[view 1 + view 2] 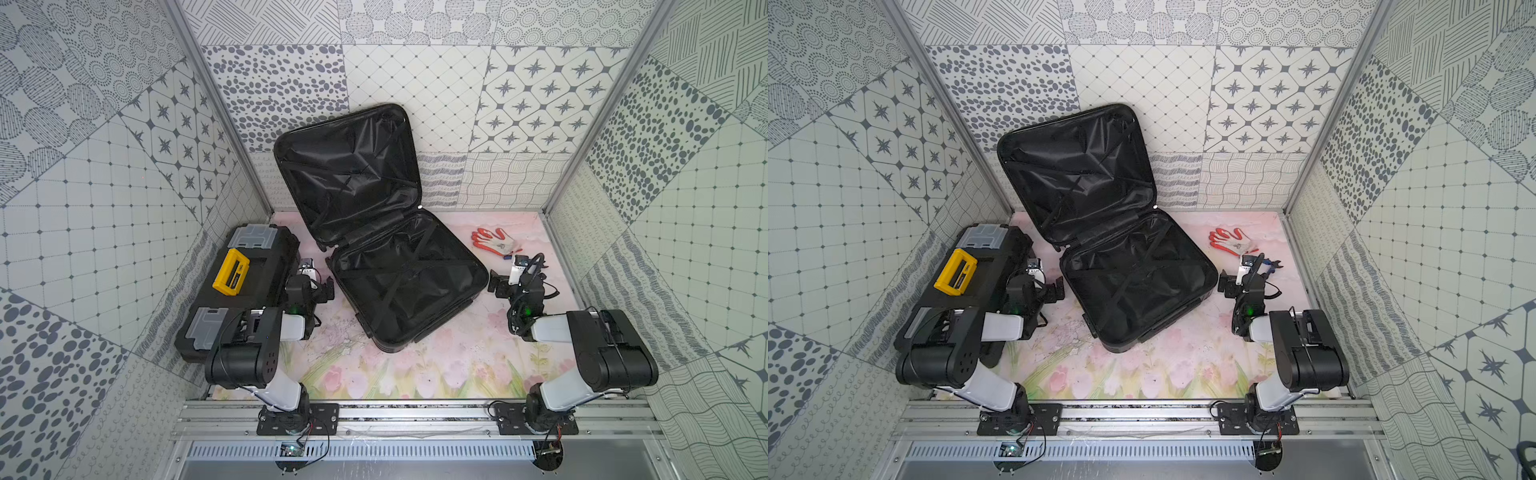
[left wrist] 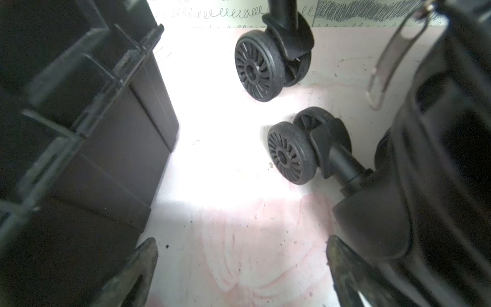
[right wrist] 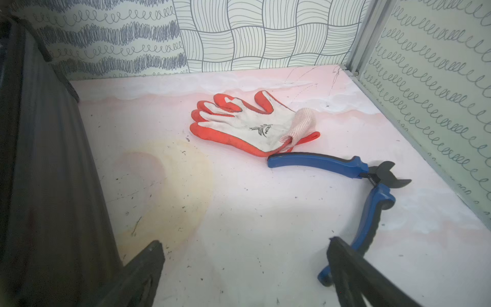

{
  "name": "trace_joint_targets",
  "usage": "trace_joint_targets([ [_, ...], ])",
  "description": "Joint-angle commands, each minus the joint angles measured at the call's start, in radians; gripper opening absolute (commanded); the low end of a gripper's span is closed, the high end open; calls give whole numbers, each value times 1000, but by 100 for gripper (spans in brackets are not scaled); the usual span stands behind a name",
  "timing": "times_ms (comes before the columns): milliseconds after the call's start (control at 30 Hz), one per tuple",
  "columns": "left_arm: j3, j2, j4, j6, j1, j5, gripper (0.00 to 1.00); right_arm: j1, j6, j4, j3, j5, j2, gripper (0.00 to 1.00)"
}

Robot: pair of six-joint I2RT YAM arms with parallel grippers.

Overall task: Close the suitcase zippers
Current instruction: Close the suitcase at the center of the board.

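The black suitcase (image 1: 409, 286) (image 1: 1133, 286) lies open in both top views. Its base rests on the floor and its lid (image 1: 349, 174) leans against the back wall, with black lining and crossed straps showing. The zippers run round both rims, apart. A long grey zip pull (image 2: 390, 58) hangs by the shell in the left wrist view, above two wheels (image 2: 291, 152). My left gripper (image 1: 324, 286) (image 2: 241, 247) is open and empty beside the base's left edge. My right gripper (image 1: 496, 284) (image 3: 245, 244) is open and empty just off the base's right side (image 3: 53, 159).
A black toolbox (image 1: 253, 291) (image 2: 106, 133) with a yellow handle stands close on the left of my left arm. A red and white glove (image 1: 496, 241) (image 3: 252, 125) and blue cutters (image 3: 345, 164) lie at the back right. Patterned walls enclose three sides.
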State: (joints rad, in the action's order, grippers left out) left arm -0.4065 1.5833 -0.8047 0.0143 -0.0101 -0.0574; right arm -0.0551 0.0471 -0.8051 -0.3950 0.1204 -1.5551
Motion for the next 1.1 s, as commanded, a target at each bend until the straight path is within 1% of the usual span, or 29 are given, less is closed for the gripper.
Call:
trace_joint_targets([
  [0,-4,1,-64,13,2,8,99,-2,-8,-46,-9,-2,2,97],
  [633,-3,1,-63,13,3,8,99,0,-3,-45,-9,-4,2,97],
  [733,18,-15,-99,10,3,-3,99,0,-1,-52,-7,2,5,98],
  [767,33,-40,-108,5,1,-21,99,1,6,-48,-6,14,18,97],
  [833,44,-112,-65,-4,1,-43,99,8,12,22,-14,16,77,97],
  [900,37,-219,33,-12,1,-61,99,20,14,80,-10,-22,160,97],
  [1000,26,-393,144,-21,1,-91,99,32,-7,205,-10,-33,303,98],
  [1067,-23,-499,283,-21,0,-99,99,50,-12,294,-12,-37,407,97],
])
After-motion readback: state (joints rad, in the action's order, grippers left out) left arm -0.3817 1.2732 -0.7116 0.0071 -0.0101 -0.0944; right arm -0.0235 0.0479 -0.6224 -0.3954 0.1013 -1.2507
